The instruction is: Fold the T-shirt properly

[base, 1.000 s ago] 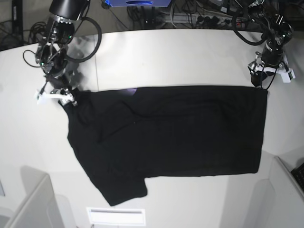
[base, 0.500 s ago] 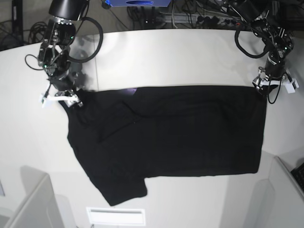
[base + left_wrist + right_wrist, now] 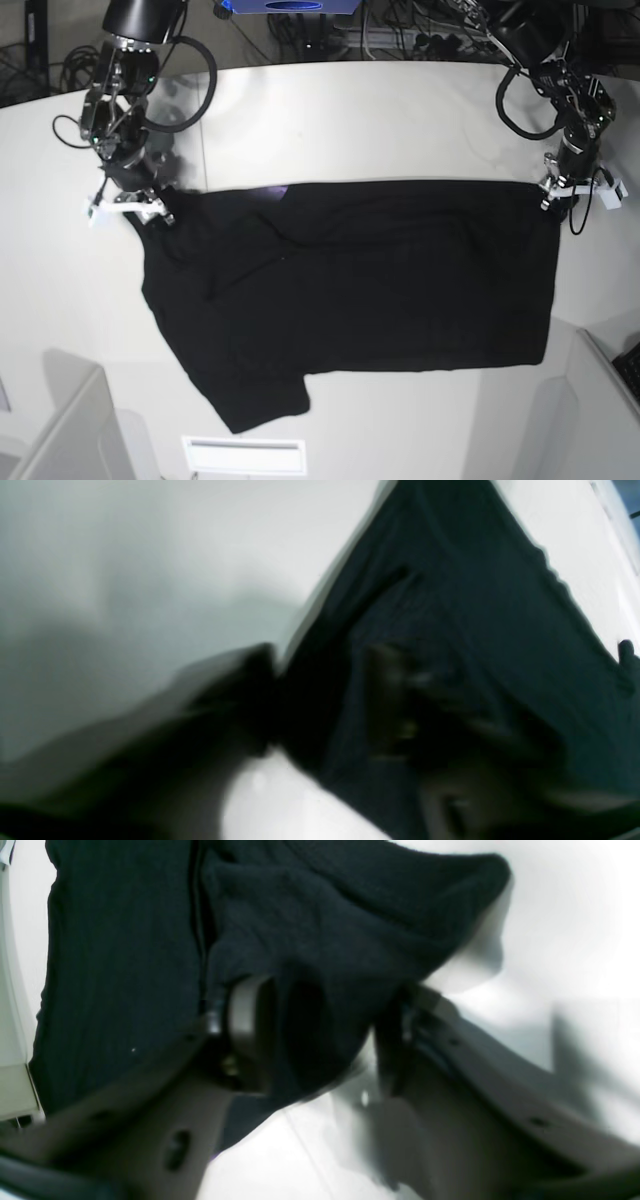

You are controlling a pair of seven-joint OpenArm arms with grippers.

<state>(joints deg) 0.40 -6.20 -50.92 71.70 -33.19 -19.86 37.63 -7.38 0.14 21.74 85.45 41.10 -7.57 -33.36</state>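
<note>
Two grippers at T-shirt corners (white table), cables behind

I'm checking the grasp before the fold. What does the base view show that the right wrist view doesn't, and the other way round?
Only the base view shows the whole T-shirt spread flat on the white table, with both arms at its far corners, the left gripper included. Only the right wrist view shows the cloth bunched between the right gripper fingers, which straddle a fold. Both show the black shirt, the table and the right gripper at a corner.
</note>
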